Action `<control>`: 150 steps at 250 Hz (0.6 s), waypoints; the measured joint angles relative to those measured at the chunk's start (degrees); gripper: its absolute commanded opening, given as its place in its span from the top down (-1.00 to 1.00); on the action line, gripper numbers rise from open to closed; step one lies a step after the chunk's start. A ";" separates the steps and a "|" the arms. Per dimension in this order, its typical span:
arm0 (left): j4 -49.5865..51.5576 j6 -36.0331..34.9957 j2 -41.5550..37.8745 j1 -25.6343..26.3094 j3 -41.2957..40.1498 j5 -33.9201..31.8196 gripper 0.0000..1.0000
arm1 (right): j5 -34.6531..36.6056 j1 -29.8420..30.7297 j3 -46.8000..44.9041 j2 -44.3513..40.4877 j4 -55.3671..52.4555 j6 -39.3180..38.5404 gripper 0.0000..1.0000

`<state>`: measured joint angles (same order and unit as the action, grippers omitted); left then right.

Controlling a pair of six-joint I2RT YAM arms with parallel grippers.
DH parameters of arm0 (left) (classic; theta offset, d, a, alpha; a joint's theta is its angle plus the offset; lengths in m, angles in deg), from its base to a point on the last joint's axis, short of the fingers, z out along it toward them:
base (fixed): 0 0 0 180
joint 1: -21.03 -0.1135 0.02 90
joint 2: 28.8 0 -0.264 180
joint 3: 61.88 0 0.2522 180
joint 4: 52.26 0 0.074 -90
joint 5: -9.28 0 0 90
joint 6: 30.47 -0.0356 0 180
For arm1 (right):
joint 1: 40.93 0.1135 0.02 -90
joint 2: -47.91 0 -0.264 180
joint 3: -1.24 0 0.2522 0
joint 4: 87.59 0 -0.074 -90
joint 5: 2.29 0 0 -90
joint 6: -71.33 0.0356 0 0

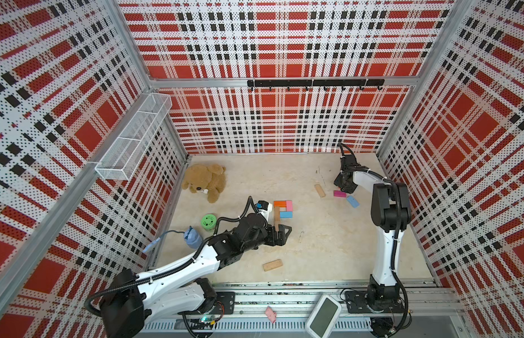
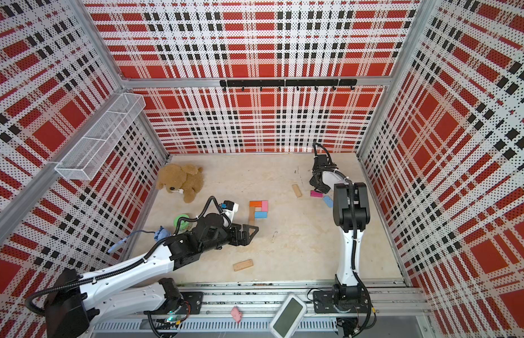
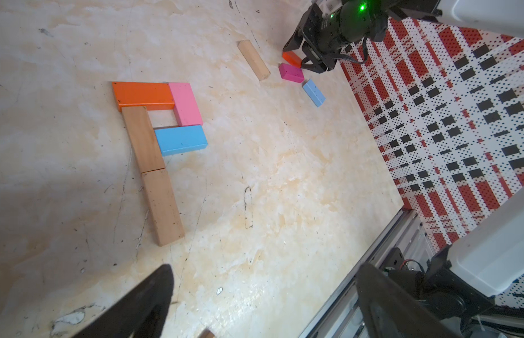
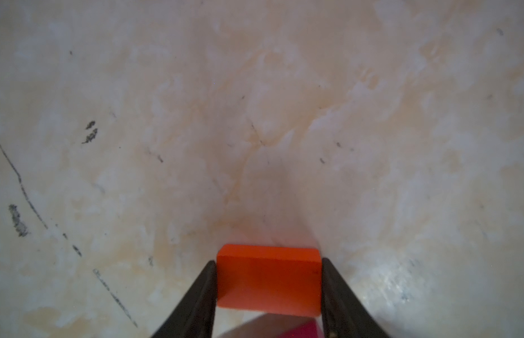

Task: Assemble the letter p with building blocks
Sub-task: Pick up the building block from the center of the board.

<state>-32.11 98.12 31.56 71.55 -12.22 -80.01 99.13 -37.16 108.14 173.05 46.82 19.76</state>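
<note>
Building blocks (image 3: 181, 140) are smooth, flat painted or bare wood bricks on my mottled cream table (image 1: 328, 248). Nearest me, one wood brick (image 1: 272, 264) lies alone. My left gripper (image 1: 285, 235) reaches in well above the table, fingers spread wide and empty, just short of the P shape (image 3: 142, 137): two wood bricks form the stem; orange, pink and blue close the loop. Farther right lie wood, magenta and blue bricks. Beyond them my right gripper (image 4: 268, 262), arm arched downward, pinches an orange brick (image 4: 268, 284).

The orange block (image 3: 142, 94), pink block (image 3: 185, 104), blue block (image 3: 180, 140) and 2 tan blocks (image 3: 144, 139) lie flat, touching, as a P. A second orange block (image 4: 268, 281) sits apart.
</note>
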 measured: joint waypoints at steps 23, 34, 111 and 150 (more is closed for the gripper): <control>0.00 0.00 0.02 0.02 0.00 0.39 -0.99 | -0.48 0.28 -2.82 -3.13 0.39 -0.87 0.09; 0.00 0.00 0.02 0.02 0.00 0.44 -0.99 | -0.59 0.63 -4.37 -5.22 0.70 -1.31 0.09; -3.93 -0.13 0.17 0.55 -2.62 0.15 -0.99 | -1.07 6.71 -15.43 -22.53 5.29 -2.56 0.09; -6.45 -1.40 0.83 3.06 -4.37 -1.57 -0.99 | -0.55 12.44 -18.97 -25.59 5.77 -4.46 0.09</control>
<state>-38.56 96.72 32.39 74.61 -16.59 -81.58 98.58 -24.73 89.17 147.46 52.59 15.30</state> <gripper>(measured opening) 0.994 0.522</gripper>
